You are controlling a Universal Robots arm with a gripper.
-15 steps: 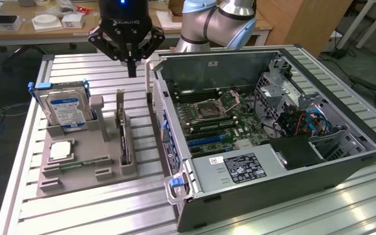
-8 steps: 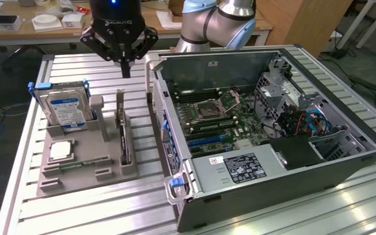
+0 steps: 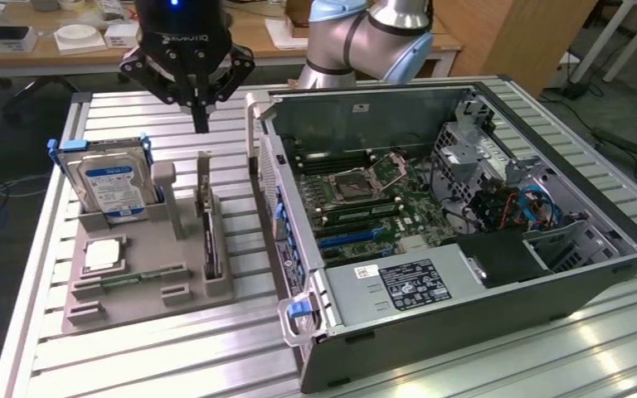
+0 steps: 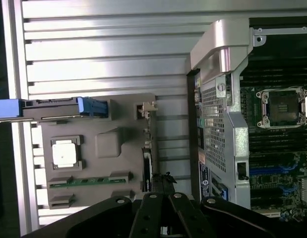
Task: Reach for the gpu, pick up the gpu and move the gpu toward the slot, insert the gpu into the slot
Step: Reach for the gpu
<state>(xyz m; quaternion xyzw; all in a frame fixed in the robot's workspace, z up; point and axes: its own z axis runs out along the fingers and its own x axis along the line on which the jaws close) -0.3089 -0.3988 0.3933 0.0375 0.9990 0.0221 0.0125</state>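
The pincer (image 3: 200, 124) is squeezed shut and holds nothing. It hangs above the gpu (image 3: 210, 240), which stands on its thin edge in the grey holder (image 3: 180, 236) near the edge of the table (image 3: 130, 356) at the exterior view's left. If it goes down shut, it could bump the card's top and knock it crooked.

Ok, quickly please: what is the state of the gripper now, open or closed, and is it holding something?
Gripper: closed, holding nothing; it hangs above the gpu, which stands in the grey holder.
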